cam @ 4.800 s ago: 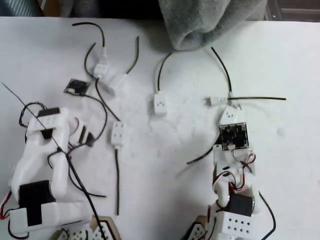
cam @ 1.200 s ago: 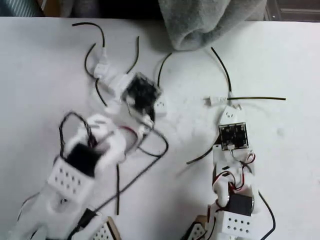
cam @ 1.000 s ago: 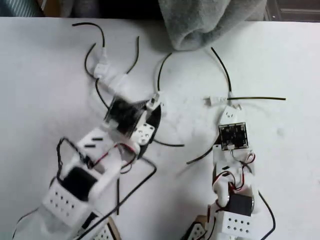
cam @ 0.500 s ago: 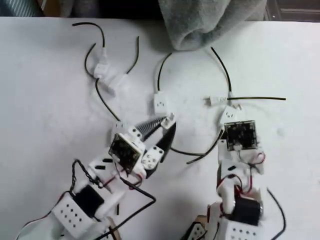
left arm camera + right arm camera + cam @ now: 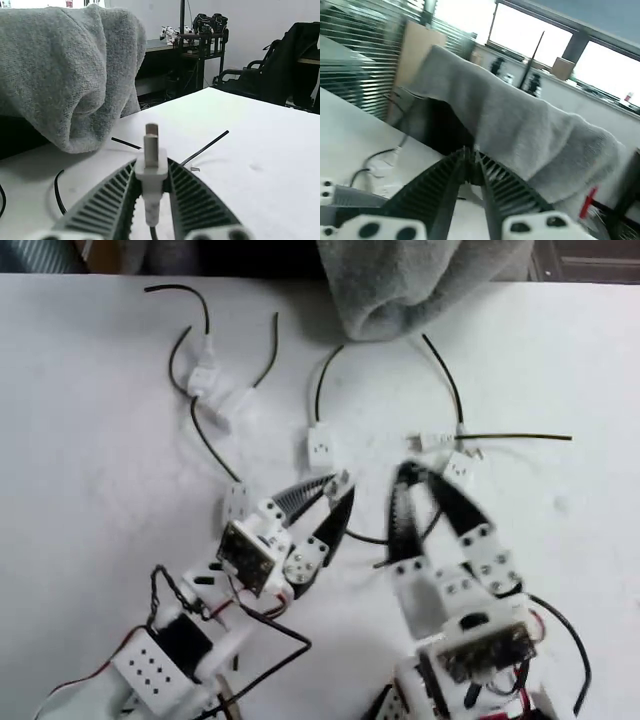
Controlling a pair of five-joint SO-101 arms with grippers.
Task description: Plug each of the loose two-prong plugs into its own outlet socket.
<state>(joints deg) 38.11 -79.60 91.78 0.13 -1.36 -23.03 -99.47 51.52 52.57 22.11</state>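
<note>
My left gripper (image 5: pixel 336 486) is shut on a white two-prong plug (image 5: pixel 342 477) just below the middle white outlet socket (image 5: pixel 320 447). In the left wrist view the plug (image 5: pixel 151 142) stands between the ribbed fingers (image 5: pixel 112 195) of the gripper (image 5: pixel 151 167), prongs pointing up. My right gripper (image 5: pixel 410 472) hangs raised over the table with its fingertips together, close to a second socket (image 5: pixel 458 468) and a loose plug (image 5: pixel 428 442). In its own view the right gripper (image 5: pixel 471 152) holds nothing that I can see. A third socket (image 5: pixel 235 502) lies beside the left arm.
A grey cloth (image 5: pixel 420 280) hangs over the far table edge, also seen as the cloth (image 5: pixel 65 75). More white plugs (image 5: pixel 205 375) with black cables lie at the far left. A black cable (image 5: pixel 365 538) runs between the two grippers.
The left arm swung from the left side to the middle, now holding the plug. In the last half second the right arm pulled back and tipped its gripper up.
</note>
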